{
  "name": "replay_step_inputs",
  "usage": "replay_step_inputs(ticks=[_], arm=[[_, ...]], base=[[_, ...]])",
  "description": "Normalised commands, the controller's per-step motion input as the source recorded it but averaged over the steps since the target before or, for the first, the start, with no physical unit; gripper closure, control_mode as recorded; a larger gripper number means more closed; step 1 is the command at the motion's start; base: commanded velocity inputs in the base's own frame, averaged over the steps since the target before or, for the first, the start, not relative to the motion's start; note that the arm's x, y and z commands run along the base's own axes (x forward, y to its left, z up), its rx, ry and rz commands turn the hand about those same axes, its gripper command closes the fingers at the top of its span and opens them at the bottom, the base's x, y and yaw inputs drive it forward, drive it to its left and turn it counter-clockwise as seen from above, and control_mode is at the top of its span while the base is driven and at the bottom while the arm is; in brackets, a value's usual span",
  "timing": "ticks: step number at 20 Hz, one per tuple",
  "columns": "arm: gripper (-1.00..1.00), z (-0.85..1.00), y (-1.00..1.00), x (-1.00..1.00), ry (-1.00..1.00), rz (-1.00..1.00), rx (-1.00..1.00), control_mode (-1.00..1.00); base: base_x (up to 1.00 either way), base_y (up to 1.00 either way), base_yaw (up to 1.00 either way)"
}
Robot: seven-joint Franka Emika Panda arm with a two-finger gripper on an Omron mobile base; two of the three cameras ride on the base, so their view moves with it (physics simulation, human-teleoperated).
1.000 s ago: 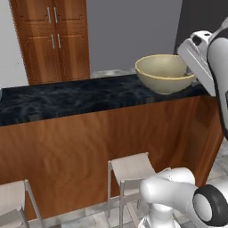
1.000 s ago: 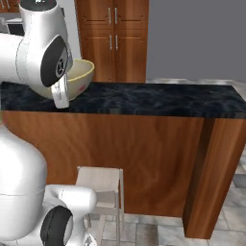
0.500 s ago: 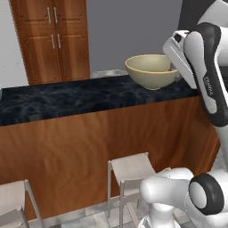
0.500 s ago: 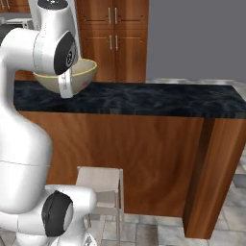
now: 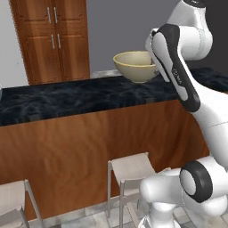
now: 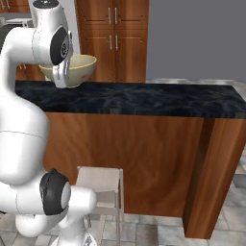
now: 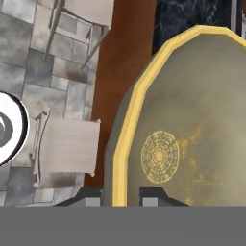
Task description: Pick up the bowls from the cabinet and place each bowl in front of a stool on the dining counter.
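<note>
One olive-tan bowl (image 5: 137, 66) hangs above the dining counter (image 5: 80, 97), near its front edge, its rim pinched by the gripper (image 7: 121, 194). Two stools (image 7: 67, 146) stand below the counter's front.

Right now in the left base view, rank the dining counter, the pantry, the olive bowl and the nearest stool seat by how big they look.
1. dining counter, spans the frame.
2. pantry, tall but further back, so its true size is unsure.
3 and 4. stool seat and olive bowl look about alike; the stool is nearer, so I won't rank them.
</note>
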Motion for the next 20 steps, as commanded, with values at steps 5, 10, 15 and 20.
replay_step_inputs(ticks=[5, 10, 15, 20], arm=[[1.00, -0.07, 0.09, 0.31, 0.06, -0.10, 0.00, -1.00], [1.00, -0.01, 0.00, 0.25, 0.08, -0.06, 0.00, -1.00], [1.00, -0.16, -0.05, 0.34, 0.06, -0.05, 0.01, -1.00], [1.00, -0.29, 0.00, 0.33, -0.01, -0.02, 0.00, -1.00]], base=[[0.00, 0.00, 0.00], [0.00, 0.00, 0.00], [0.00, 0.00, 0.00], [0.00, 0.00, 0.00]])
